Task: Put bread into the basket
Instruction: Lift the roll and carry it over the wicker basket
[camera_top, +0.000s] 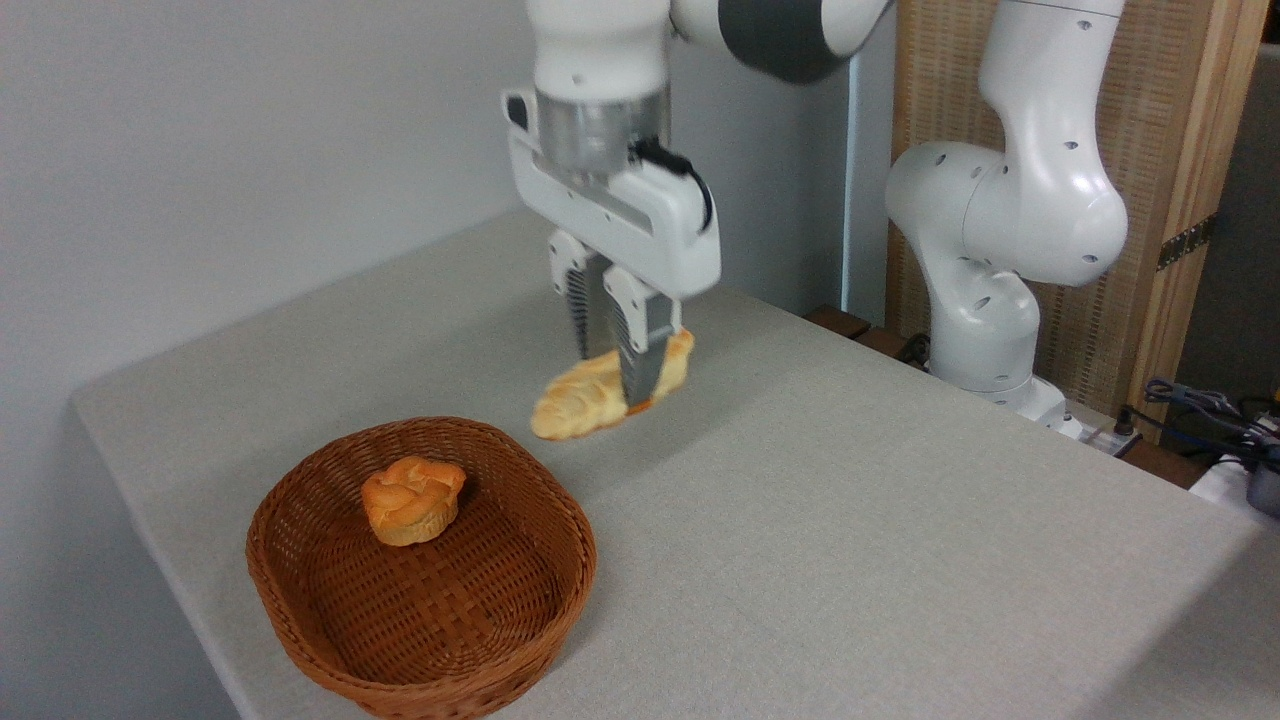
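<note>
My gripper (612, 375) pinches the bread (585, 398) near its right end, and the loaf hangs clear of the table (850, 520), tilted, above and just right of the basket (330, 640). This looks like the carry. Next I need to swing left over the open weave beside the bun (412, 512), lower, and let go.
</note>
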